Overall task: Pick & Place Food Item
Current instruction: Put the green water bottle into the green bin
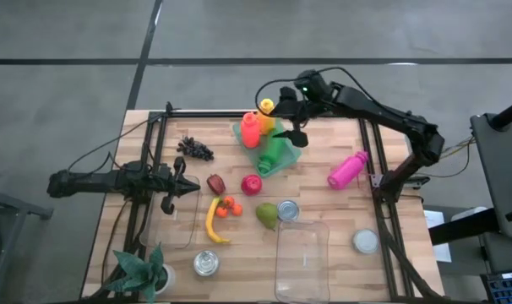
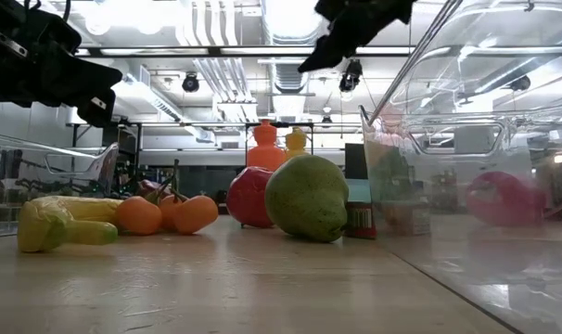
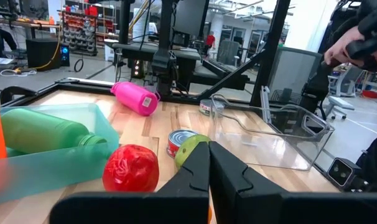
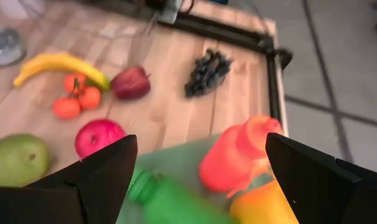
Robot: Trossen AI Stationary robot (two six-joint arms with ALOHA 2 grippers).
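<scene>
**Hovering over the bottles, with the fruit lying toward the table's middle**

The food items are clustered at mid-table: a red apple (image 1: 251, 184), a pear (image 1: 266, 214), small oranges (image 1: 228, 206), a banana (image 1: 212, 223), a darker red fruit (image 1: 215, 183) and, apart toward the far left, grapes (image 1: 195, 149). Which piece is meant cannot be told from the task. The apple is judged the nearest fruit to the right hand (image 1: 291, 133), which is held spread wide and empty above the green tray (image 1: 239, 132) carrying the orange bottle (image 1: 250, 130), yellow bottle (image 1: 266, 108) and green bottle (image 1: 276, 152). From that hand the apple lies forward and toward the left arm's side, past the tray's near edge. The banana's long axis is seen running roughly front to back. The left hand (image 1: 182, 187) is closed on nothing, close beside the darker red fruit, above a clear container (image 1: 166, 221).
</scene>
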